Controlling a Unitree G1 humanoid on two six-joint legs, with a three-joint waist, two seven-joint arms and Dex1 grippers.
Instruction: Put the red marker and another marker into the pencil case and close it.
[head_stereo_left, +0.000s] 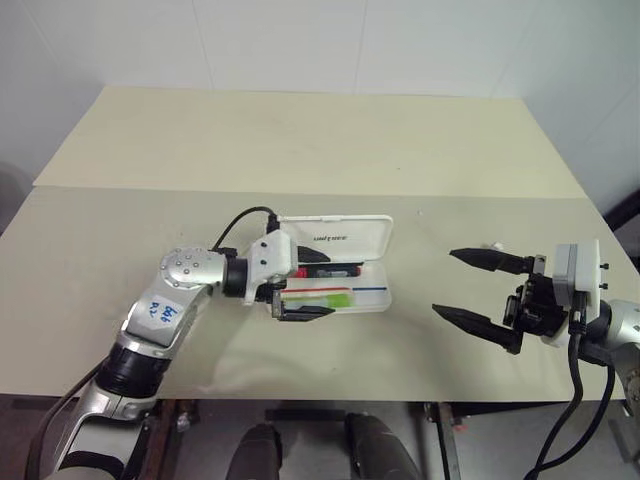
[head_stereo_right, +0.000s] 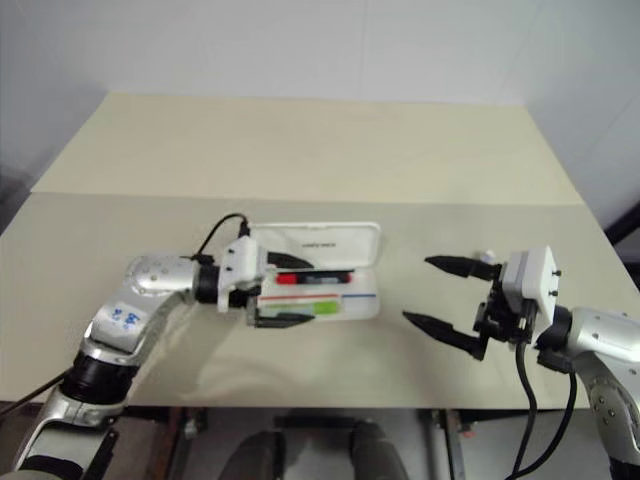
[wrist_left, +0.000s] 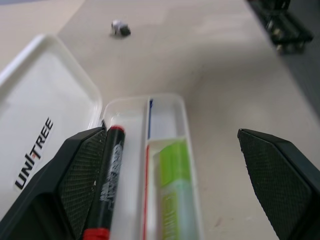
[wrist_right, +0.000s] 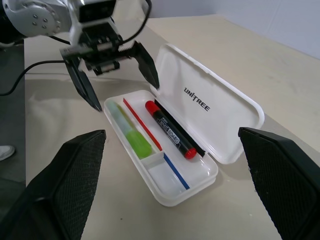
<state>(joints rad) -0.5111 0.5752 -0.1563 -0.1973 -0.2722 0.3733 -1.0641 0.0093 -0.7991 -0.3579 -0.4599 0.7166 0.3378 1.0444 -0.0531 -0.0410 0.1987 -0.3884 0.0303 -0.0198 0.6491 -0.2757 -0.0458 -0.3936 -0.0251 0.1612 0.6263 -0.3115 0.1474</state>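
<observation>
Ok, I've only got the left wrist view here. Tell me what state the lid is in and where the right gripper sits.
Observer: The pencil case lies open, its lid tilted up at a slant, the Unitree lettering facing up.
Operator: Confirm both markers are fully in the tray.
Observer: Yes. The red marker lies in the compartment nearest the lid and the green highlighter in the one across the red divider, both whole inside the rim.
Operator: Now the right gripper.
Observer: The right gripper is open and hangs off to the case's right, apart from it, holding nothing.
Operator: And my own gripper?
Observer: The left gripper is open over the case's left end, empty.
</observation>
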